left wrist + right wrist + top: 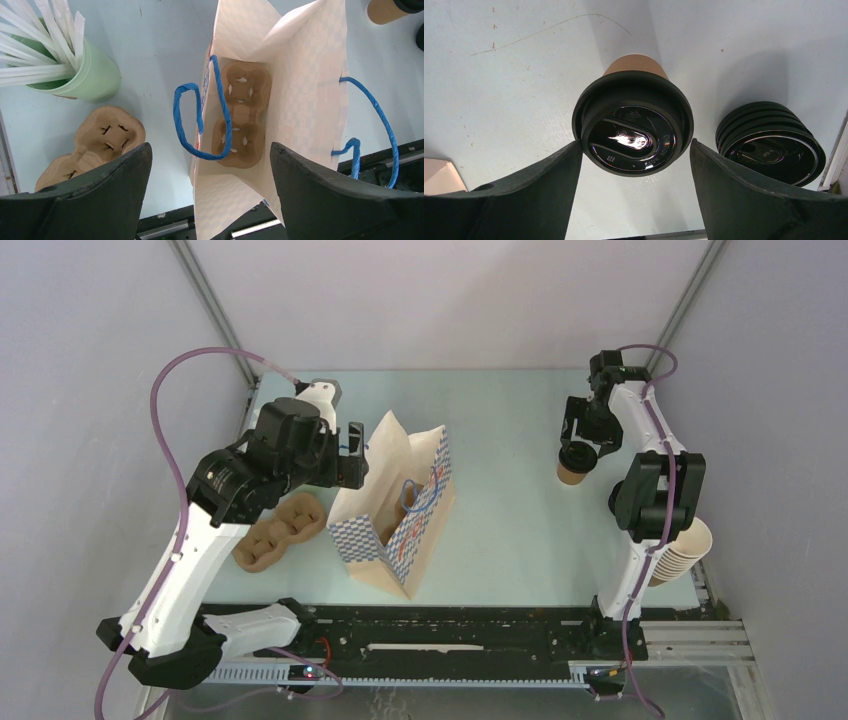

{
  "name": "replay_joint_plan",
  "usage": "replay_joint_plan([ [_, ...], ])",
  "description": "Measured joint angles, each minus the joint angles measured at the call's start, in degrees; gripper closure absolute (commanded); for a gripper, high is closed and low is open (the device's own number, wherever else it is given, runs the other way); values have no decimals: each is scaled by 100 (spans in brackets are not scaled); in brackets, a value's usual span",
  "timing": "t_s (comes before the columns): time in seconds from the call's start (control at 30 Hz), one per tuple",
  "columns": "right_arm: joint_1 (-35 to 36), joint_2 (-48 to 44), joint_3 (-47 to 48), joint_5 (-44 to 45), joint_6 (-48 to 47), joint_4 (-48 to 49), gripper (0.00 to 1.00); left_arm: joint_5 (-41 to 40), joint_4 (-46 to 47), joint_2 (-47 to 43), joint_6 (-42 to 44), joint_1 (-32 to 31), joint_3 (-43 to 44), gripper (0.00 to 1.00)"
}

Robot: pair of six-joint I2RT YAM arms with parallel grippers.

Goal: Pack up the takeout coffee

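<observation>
between the left fingers (90, 200) stands an open checkered paper bag (305, 75), a brown cup carrier (242, 115) on its floor (blue handles (200, 122) drooping). beyond one finger lie a second carrier (100, 140) and a green cup of white sticks (90, 75). a stack of black lids (769, 142) sits just outside the right fingers (754, 200).

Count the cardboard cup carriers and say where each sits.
2. One carrier lies inside the open paper bag; the other carrier lies on the table beside it, near the green cup. Stacked ones may be hidden.
</observation>
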Motion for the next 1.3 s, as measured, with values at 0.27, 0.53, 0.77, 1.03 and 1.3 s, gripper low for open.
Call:
replay_joint_plan([
  [0.27, -4, 11, -2, -28, 0, 26, 14, 0, 0, 0, 2, 0, 0, 8],
  [0.53, -2, 120, -2, -42, 0, 42, 14, 0, 0, 0, 2, 0, 0, 8],
  [0.77, -2, 131, -11, -42, 2, 85, 25, -2, 0, 0, 2, 0, 0, 7],
  [1.03, 52, 107, -22, -90, 4, 107, 48, -57, -83, 83, -63, 94, 227, 3],
  [1.3, 393, -831, -577, -503, 144, 306, 52, -448, -219, 813, -199, 328, 1224, 1],
])
